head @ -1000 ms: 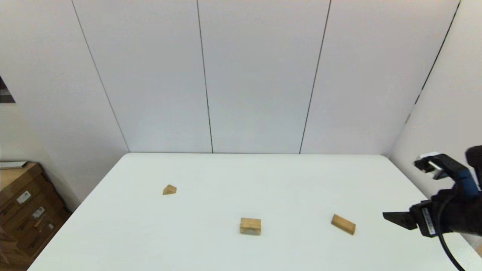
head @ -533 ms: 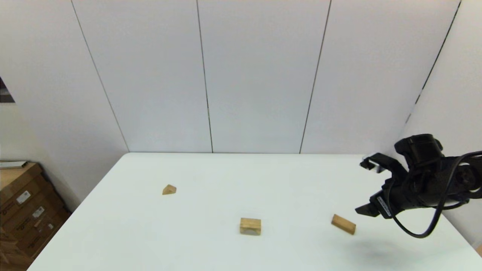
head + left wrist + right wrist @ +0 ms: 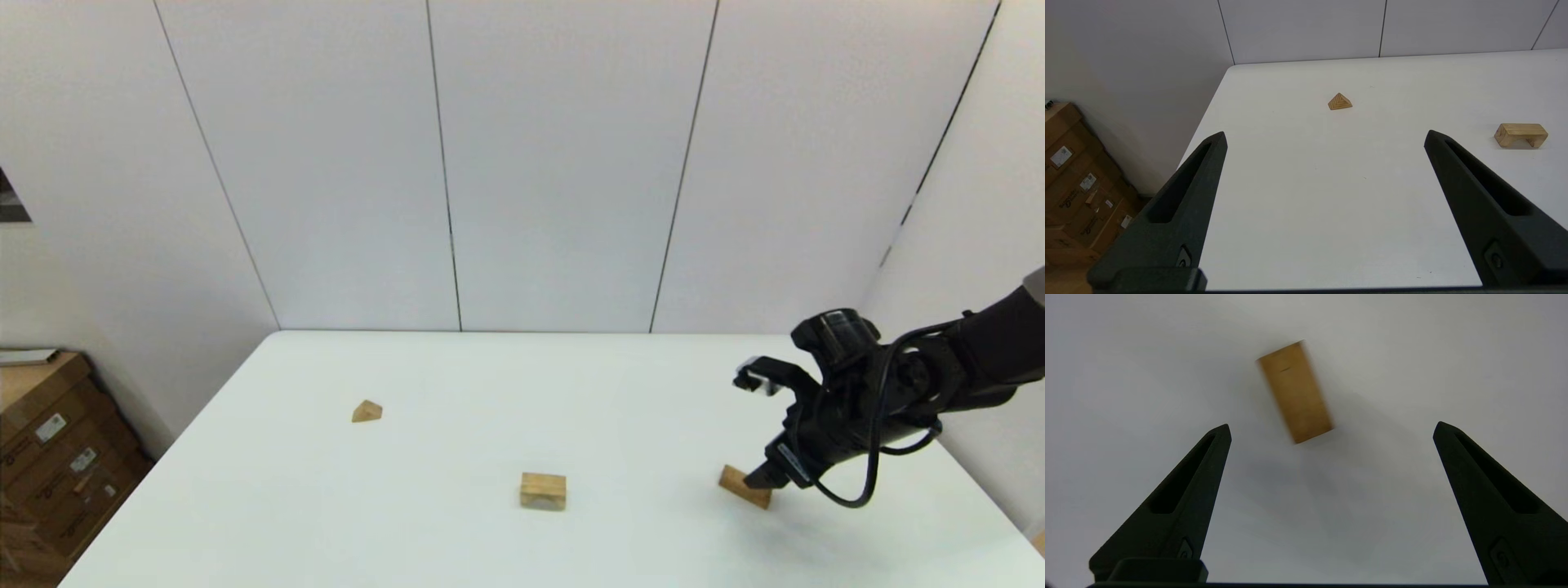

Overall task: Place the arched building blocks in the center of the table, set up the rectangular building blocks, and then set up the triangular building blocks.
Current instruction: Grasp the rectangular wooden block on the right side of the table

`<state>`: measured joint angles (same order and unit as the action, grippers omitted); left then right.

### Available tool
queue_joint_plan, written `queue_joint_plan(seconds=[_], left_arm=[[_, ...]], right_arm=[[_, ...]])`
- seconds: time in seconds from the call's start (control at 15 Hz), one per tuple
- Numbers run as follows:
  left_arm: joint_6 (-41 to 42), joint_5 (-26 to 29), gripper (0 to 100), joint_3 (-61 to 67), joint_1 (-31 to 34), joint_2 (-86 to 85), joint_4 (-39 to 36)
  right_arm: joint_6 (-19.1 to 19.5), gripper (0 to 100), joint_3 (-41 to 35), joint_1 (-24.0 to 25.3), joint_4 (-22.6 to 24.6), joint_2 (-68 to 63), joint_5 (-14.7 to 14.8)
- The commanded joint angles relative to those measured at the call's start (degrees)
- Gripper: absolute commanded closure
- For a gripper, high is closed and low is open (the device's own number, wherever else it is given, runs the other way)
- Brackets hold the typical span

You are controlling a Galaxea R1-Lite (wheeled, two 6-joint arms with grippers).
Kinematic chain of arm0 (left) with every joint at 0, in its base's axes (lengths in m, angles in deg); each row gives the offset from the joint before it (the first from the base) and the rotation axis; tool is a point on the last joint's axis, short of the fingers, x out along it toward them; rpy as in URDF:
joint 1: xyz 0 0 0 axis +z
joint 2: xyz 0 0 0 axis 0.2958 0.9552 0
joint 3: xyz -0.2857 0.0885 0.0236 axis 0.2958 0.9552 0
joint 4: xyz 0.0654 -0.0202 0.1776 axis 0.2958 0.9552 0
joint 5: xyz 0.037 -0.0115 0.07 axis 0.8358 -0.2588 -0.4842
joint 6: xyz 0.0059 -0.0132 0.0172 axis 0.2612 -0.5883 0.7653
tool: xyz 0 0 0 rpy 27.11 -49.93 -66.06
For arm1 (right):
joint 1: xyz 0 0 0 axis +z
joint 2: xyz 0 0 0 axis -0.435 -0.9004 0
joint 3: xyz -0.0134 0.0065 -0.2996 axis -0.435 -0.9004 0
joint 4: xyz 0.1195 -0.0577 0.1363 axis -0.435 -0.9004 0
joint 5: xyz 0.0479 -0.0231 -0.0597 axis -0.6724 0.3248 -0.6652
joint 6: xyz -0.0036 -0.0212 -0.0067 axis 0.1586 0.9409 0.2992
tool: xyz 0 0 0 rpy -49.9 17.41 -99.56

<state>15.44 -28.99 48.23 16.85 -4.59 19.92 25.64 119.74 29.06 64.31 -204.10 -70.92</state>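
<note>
**Right hand open over the rectangular block, nothing gripped**

Right hand (image 3: 755, 429) sits at the right of the head frame, fingers spread wide and pointed down at the desk (image 3: 522, 392). Lower fingertip overlaps the rectangular block (image 3: 741, 485) in the head view; contact can't be confirmed. In the right wrist view the rectangular block (image 3: 1295, 391) lies flat on the desk, skewed, beyond the gap between the two fingers (image 3: 1180, 506) and closer to one of them. Neither finger touches it there.

Arched block (image 3: 543, 491) is lower centre of the head frame, resting on its feet, arch cut-out facing down. Triangular block (image 3: 366, 411) is centre-left, well apart from the other two.

Left hand (image 3: 1325, 139) is out of the head frame; its wrist view shows the fingers wide apart and holding nothing, with the triangular block (image 3: 1340, 101) upper centre and the arched block (image 3: 1521, 135) at right. Cardboard boxes (image 3: 49, 457) sit lower left, off the desk.
</note>
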Motion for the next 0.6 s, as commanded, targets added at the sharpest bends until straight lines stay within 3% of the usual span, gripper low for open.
queue_joint_plan(seconds=[0.07, 0.6], left_arm=[[-0.02, 0.0, 0, 0.0, 0.0, 0.07, 0.05], [-0.02, 0.0, 0, 0.0, 0.0, 0.07, 0.05]], right_arm=[[6.13, 0, 1.01, 1.2, -6.0, -0.21, 0.05], [6.3, 0, 3.12, 2.79, -5.39, -6.1, 0.49]])
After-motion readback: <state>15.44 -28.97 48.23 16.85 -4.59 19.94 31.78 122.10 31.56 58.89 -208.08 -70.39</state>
